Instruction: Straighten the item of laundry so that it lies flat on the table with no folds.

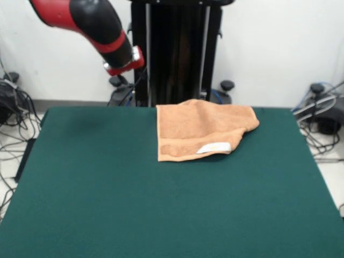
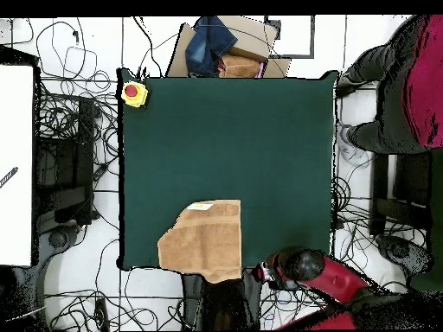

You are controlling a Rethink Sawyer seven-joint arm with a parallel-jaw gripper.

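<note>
Green table [image 1: 107,188], folded towel [image 1: 199,129] (label up)

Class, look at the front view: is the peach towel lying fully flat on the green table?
No, the towel has one corner folded over beside its white label.

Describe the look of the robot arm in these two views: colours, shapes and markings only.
The arm is a thick rounded tube with glossy red and black sections. A red ring and a pale silver-white band finish its lower end. From overhead it shows as a red and black bulk. The gripper itself cannot be made out.
</note>
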